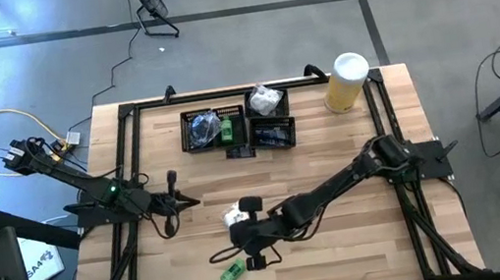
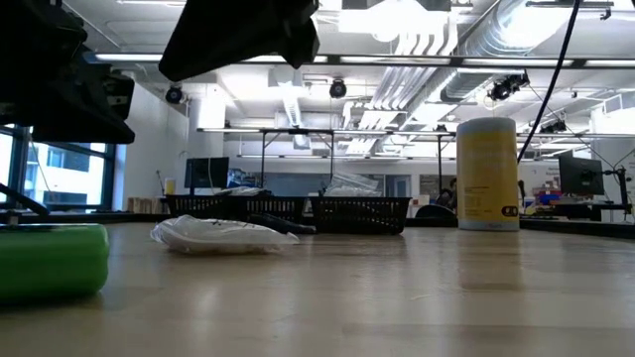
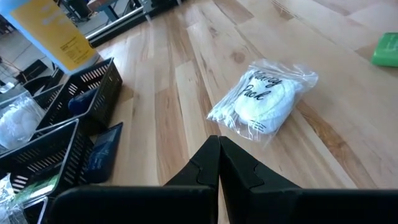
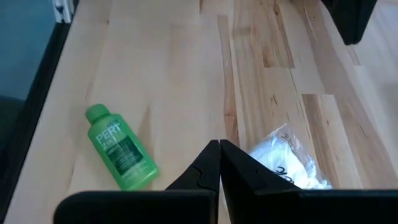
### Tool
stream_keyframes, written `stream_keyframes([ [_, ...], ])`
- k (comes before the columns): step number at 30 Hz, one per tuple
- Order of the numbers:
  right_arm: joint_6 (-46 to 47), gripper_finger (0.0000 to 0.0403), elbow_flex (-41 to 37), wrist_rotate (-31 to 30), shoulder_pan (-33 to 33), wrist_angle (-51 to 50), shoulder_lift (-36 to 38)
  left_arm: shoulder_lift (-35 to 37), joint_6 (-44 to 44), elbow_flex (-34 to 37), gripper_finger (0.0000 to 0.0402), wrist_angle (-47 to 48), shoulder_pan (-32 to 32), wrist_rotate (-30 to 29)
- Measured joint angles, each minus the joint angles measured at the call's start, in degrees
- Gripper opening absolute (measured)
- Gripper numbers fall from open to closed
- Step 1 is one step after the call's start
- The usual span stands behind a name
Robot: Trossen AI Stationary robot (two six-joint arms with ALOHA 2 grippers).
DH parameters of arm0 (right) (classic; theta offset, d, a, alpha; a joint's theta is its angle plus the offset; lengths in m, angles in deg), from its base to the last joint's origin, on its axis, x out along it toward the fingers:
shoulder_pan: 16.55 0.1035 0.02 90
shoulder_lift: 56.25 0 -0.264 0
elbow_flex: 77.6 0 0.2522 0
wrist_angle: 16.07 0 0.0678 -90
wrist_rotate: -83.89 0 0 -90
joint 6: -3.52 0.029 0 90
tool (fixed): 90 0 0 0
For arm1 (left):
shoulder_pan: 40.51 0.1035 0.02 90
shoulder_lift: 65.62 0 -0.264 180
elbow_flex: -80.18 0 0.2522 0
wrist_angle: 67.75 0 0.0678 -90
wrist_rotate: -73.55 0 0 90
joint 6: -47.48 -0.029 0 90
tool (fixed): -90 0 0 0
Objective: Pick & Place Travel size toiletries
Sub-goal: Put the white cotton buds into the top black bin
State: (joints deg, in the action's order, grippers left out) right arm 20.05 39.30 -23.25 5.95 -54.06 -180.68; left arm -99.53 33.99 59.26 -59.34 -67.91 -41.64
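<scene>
A white crinkly sachet [image 1: 237,215] lies flat on the table's middle, also in the left wrist view [image 3: 264,101] and the right wrist view [image 4: 288,165]. A green bottle [image 1: 231,275] lies on its side near the near edge [image 4: 120,149], [image 2: 50,261]. My right gripper [image 1: 257,256] [image 4: 219,148] hovers shut above the table between sachet and bottle, touching neither. My left gripper [image 1: 192,202] [image 3: 219,144] waits shut at the table's left, pointing toward the sachet. More toiletries sit in four black mesh trays [image 1: 212,128], [image 1: 269,117]. A dark navy packet [image 3: 101,150] lies on the table beside a tray.
A large yellow cylinder with a white lid [image 1: 346,81] stands at the far right. The trays line the far edge [image 2: 288,208]. A black frame [image 1: 129,158] runs along the table's sides. Bare wood lies right of the right arm.
</scene>
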Motion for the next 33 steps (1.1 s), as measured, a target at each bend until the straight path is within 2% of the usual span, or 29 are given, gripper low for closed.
stream_keyframes([
  [8,0.08,0.0003,0.06,0.63,-0.92,0.95,0.04,0.00,-0.12,0.00,0.0001,-0.01,0.00,0.12],
  [15,0.14,0.0003,0.06,10.48,-2.73,0.88,0.04,0.00,-0.14,0.00,0.0001,-0.02,0.00,0.13],
  [20,1.74,0.0003,0.06,14.75,-3.70,0.88,0.07,0.00,-1.48,0.00,0.0001,0.64,0.00,0.11],
  [24,3.62,0.0003,0.06,15.36,-4.39,0.67,0.09,0.00,-1.64,0.00,0.0001,0.88,0.00,0.11],
  [28,1.40,0.0003,0.06,16.59,-4.47,-2.70,-0.17,0.00,-1.64,0.00,0.0001,0.88,0.00,0.11],
  [33,1.61,0.0003,-0.04,13.43,-3.51,-8.68,-2.26,0.00,-1.64,0.00,0.0001,1.19,0.00,0.11],
])
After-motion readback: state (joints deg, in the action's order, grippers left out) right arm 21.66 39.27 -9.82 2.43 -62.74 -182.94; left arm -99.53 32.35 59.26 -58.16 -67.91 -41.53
